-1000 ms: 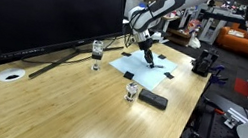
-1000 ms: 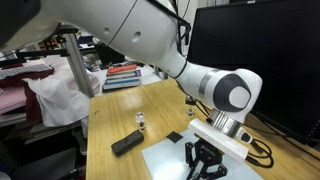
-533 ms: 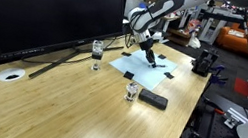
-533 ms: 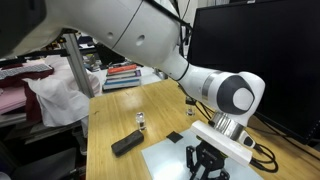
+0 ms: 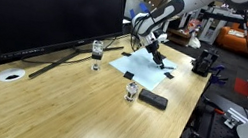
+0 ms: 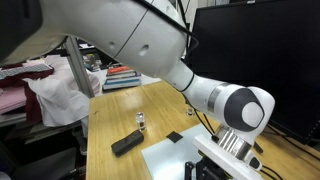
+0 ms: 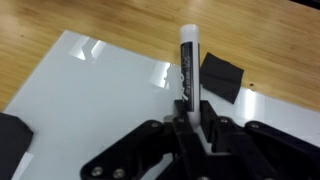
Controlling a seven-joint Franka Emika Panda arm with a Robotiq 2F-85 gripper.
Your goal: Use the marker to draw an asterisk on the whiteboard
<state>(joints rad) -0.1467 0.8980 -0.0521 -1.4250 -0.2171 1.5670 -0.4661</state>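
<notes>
The claw (image 7: 190, 128) is being shown clenched on the marker (image 7: 187, 68) in the wrist view. The dark barrel is being pinched between the black fingers (image 7: 213, 125) and is being held pointing straight out from them, with its pale end farthest from the claw. Whether that end is being pressed onto the sheet cannot be told.

Directly beneath the claw and the marker, the whiteboard (image 7: 100, 95) is being shown as a pale, glossy sheet lying flat on the wooden table (image 7: 260, 30). Just beside the marker's barrel, a black corner piece (image 7: 222, 78) is being seen at the sheet's edge. A second black piece (image 7: 10, 135) is being seen at the corner on the claw's other side.

In an exterior view the claw (image 5: 155, 52) is being held low over the whiteboard (image 5: 147, 71). Just past the sheet's edge, away from the claw, a small glass jar (image 5: 132, 91) is being shown with a black block (image 5: 153, 100) just beside it. Farther off, a taller glass (image 5: 97, 52) is being seen standing upright. Well apart from the claw, a white disc (image 5: 9, 75) is being seen lying on the table. A large dark monitor (image 5: 43, 5) is being shown behind all of these.

In an exterior view taken from the opposite side, the whiteboard (image 6: 165, 158), the black block (image 6: 125, 144) and the small glass jar (image 6: 140, 122) are being shown again. There the claw is being largely cut off by the frame's lower edge.
</notes>
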